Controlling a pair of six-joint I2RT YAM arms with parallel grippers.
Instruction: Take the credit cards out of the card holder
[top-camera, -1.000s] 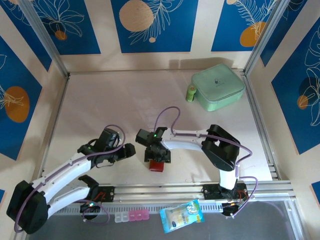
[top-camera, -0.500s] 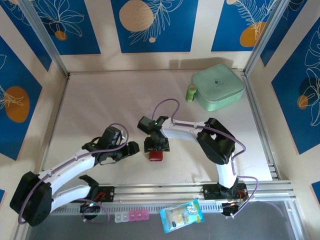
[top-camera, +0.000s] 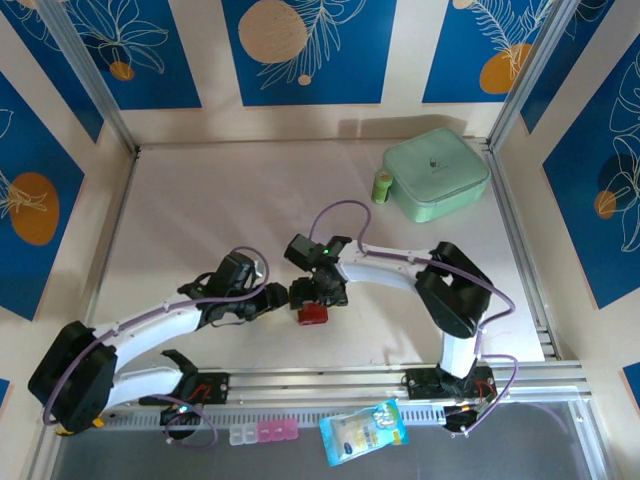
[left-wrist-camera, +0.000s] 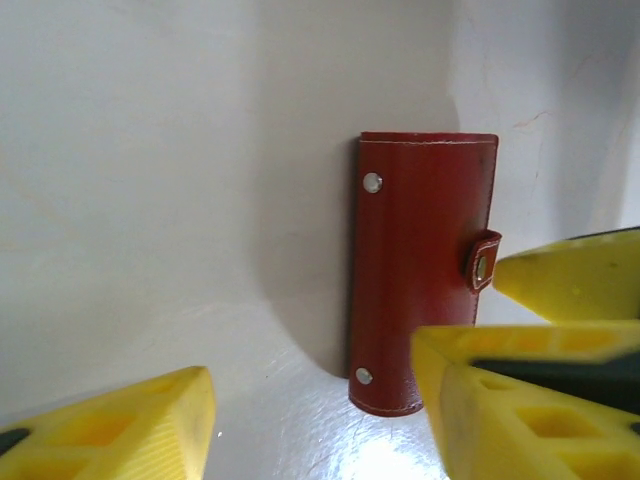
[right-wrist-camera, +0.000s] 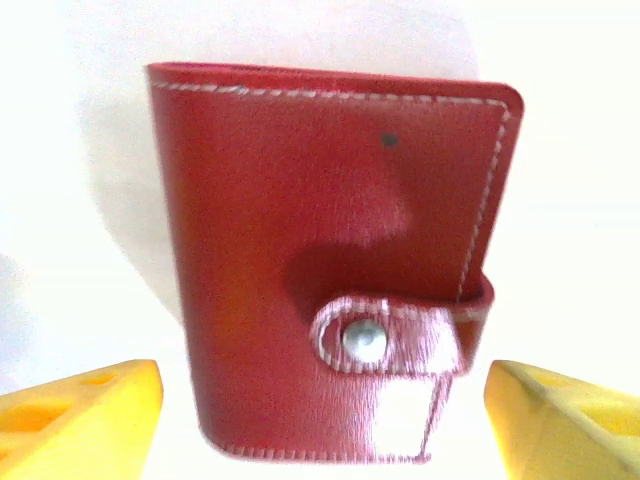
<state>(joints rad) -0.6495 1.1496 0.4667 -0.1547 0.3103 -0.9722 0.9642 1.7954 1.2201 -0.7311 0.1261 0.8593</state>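
Near the front edge of the table (top-camera: 220, 220), the wallet (top-camera: 313, 314) lies flat with its snap fastened. The left gripper (top-camera: 281, 298) has swung in from the left and is now just beside it, jaws spread. The right gripper (top-camera: 318, 296) hangs over it, jaws spread wide on either side. Unsnapping looks to be the next step. The cards are hidden inside the shut wallet.

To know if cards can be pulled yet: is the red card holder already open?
No, the card holder lies closed, its snap tab fastened across the edge.
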